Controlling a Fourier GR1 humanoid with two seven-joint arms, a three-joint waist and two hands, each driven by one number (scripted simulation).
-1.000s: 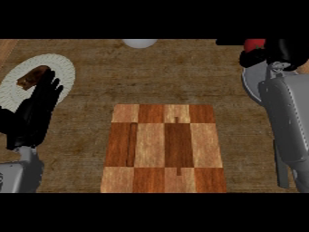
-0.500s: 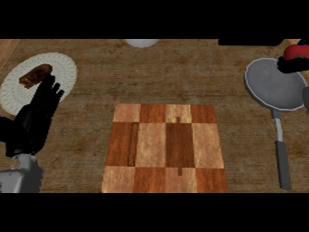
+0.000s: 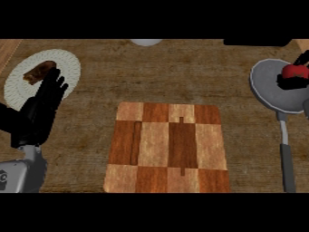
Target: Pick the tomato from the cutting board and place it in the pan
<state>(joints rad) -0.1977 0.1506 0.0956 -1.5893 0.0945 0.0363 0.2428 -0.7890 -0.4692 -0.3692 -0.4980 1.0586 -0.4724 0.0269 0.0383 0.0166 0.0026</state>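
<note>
Head view, one counter: brown, mottled, rough-looking top, with a paler wood strip at the far left edge.

One cutting board: rectangular, checkered in light and dark wood blocks, lying centre, bare on top.

One pan: round grey metal bowl at the right, long straight grey handle running toward the lower edge.

One plate: white, ribbed rim, upper left, carrying one brown oblong food item (kind not discernible).

Two hands. Left hand: black, fingers straight and pointing up, thumb spread to the left, holding nothing; fingertips overlap the plate's lower edge. Right hand: black, at the right edge over the pan, fingers curled round the tomato.

One tomato: small, red, round, held above the pan's bowl, well apart from the board.

One pale rounded object at the top edge, mostly cut off.
</note>
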